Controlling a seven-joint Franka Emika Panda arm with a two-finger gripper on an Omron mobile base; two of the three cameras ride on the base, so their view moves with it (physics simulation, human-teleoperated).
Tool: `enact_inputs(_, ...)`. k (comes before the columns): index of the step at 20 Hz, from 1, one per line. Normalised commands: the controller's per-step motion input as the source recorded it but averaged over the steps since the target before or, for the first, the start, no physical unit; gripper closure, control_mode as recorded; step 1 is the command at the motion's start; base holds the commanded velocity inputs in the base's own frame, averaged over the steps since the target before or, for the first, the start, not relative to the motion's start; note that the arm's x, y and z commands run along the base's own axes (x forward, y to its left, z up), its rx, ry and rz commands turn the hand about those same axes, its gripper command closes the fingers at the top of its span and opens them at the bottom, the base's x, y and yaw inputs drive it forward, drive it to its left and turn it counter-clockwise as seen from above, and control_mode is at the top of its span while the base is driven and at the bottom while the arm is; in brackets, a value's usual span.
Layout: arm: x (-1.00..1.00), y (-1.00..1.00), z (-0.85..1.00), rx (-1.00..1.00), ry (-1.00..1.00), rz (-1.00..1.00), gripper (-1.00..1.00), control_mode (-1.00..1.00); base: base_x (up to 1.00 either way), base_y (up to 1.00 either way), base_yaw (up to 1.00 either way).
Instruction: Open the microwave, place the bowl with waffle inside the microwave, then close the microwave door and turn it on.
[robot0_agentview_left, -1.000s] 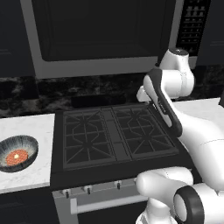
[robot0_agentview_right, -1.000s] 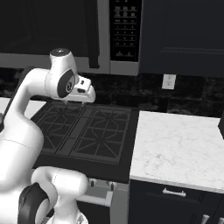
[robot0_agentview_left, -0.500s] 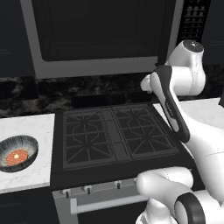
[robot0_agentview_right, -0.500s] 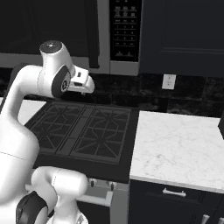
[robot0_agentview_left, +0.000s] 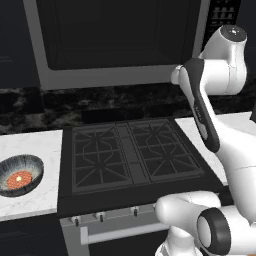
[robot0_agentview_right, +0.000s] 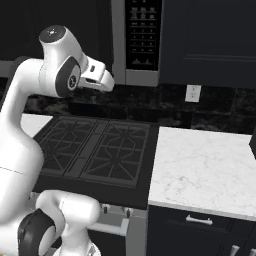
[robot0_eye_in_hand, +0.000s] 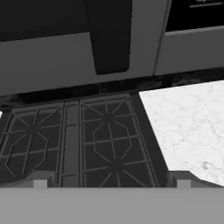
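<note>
I have the arm raised in front of the microwave (robot0_agentview_left: 120, 42), which hangs above the stove (robot0_agentview_left: 130, 160) with its door (robot0_agentview_left: 115, 35) shut. From the hand camera I see the door's vertical black bar handle (robot0_eye_in_hand: 109, 35) just ahead and above, at the door's right edge, beside the button panel (robot0_agentview_right: 143, 32). The gripper (robot0_eye_in_hand: 111, 181) has its fingers (robot0_eye_in_hand: 40, 181) spread wide with nothing between them; only their tips show at the bottom of that view, one at each side.

The bowl (robot0_agentview_left: 20, 172) sits on the white surface (robot0_agentview_left: 37, 147) to the left of the stove, well apart from the arm, with the waffle (robot0_agentview_left: 19, 178) lying flat in its bottom. A second marble surface (robot0_agentview_right: 205, 167) lies to the right of the stove.

I judge the step in hand to be the reach for the handle, so the task has hardly begun: door still closed, bowl untouched.

Risks as I see them:
- The handle is narrow and sits high in the hand view. If I close the fingers too low, I judge they would pinch air or clip only its bottom end and slip off on the pull.
- The button panel is just beside the handle; a drift to the right could press a key early.
- The door should swing out toward the arm, so pulling straight back rather than along its arc could wrench the fingers off the bar.
</note>
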Motion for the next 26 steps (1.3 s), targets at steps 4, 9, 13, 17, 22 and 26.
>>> enact_inputs(4, 0.13, -0.08, 0.54, 0.00, -0.08, -0.08, -1.00, -1.00, 0.00, 0.00, 0.00)
enact_inputs(9, 0.30, 0.00, 0.33, 0.00, -0.11, -0.01, -1.00, -1.00, 0.00, 0.00, 0.00)
enact_inputs(13, 0.29, -0.18, 0.02, 0.00, -0.12, 0.00, -1.00, -1.00, 0.00, 0.00, 0.00)
enact_inputs(17, 0.37, -0.02, 0.00, 0.00, -0.11, 0.01, -1.00, -1.00, 0.00, 0.00, 0.00)
enact_inputs(22, 0.40, 0.00, 0.00, 0.00, -0.12, 0.05, -1.00, -1.00, 0.00, 0.00, 0.00)
enact_inputs(26, 0.38, -0.02, 0.00, 0.00, -0.11, 0.06, -1.00, -1.00, 0.00, 0.00, 0.00)
